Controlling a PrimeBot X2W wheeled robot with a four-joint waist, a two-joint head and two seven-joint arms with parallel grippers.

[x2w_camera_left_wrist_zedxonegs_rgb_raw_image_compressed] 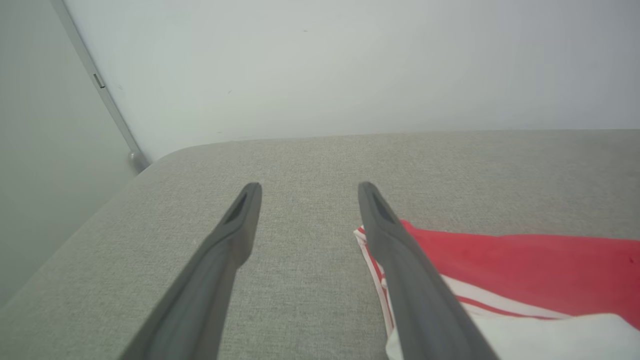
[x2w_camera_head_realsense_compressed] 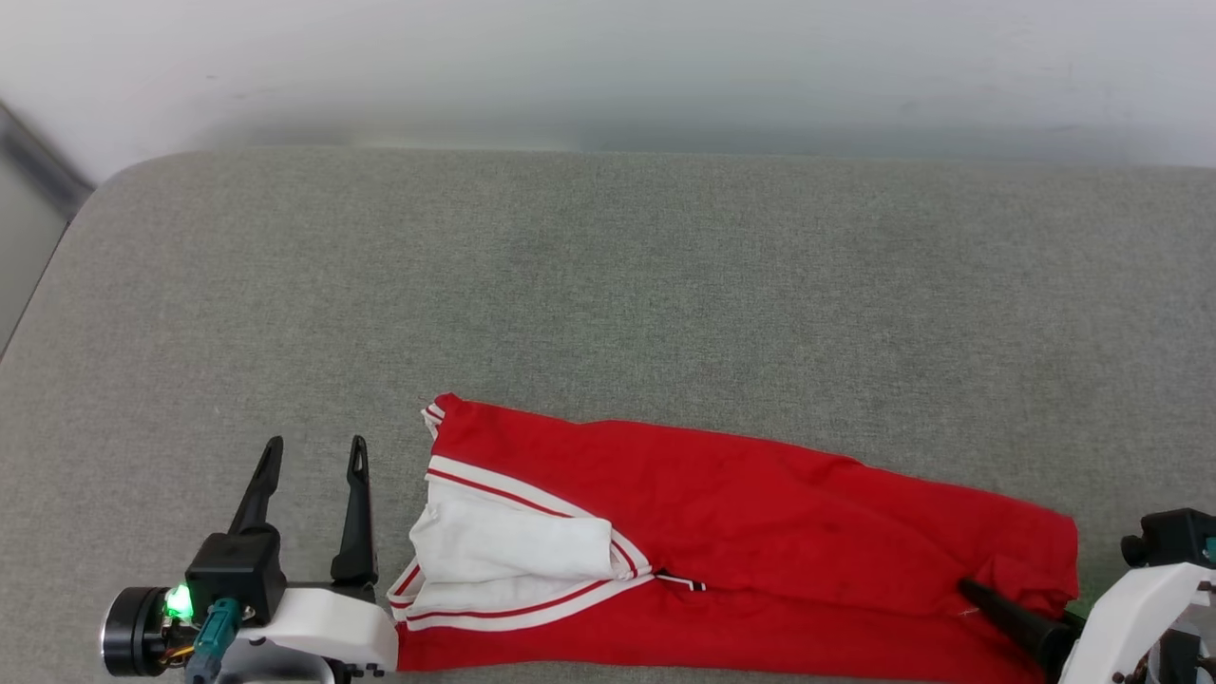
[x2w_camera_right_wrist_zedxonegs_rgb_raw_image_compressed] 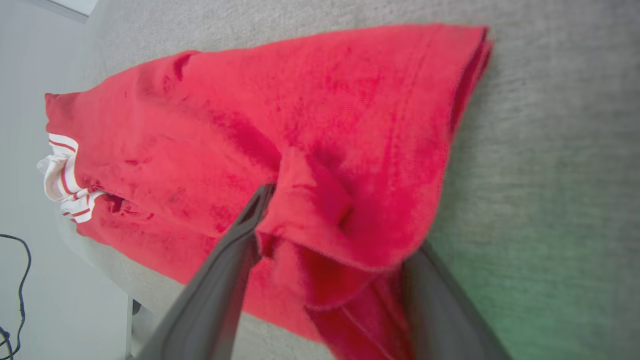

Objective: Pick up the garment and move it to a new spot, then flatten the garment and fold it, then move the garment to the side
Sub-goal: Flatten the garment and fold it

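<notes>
Left tool [x2w_camera_head_realsense_compressed: 316,446] open, nothing in it, fingers spread over bare desk [x2w_camera_head_realsense_compressed: 608,285], just beside the sleeve end of the garment [x2w_camera_head_realsense_compressed: 760,513]. In the left wrist view the left tool [x2w_camera_left_wrist_zedxonegs_rgb_raw_image_compressed: 310,187] has one finger crossing the striped edge of the garment [x2w_camera_left_wrist_zedxonegs_rgb_raw_image_compressed: 525,260]; we can't tell if it touches. Right tool [x2w_camera_head_realsense_compressed: 997,608] is at the other end, at the hem corner. In its wrist view the right tool [x2w_camera_right_wrist_zedxonegs_rgb_raw_image_compressed: 345,220] has its fingers wide apart, with a bunched corner of the garment [x2w_camera_right_wrist_zedxonegs_rgb_raw_image_compressed: 300,110] lying between them and draped over one finger. We read that as open, not pinching. The garment lies along the near edge of the desk as a long red band running left to right, with the white sleeve [x2w_camera_head_realsense_compressed: 513,541] tucked on top at the left end and no lettering showing. Progress, as we judge it: pickup, move and flattening look done, and a lengthwise fold is in. What's left looks like a crosswise fold to shorten the band, then shifting it to the side. Both tools sit at opposite ends of the band, well placed to take them.
</notes>
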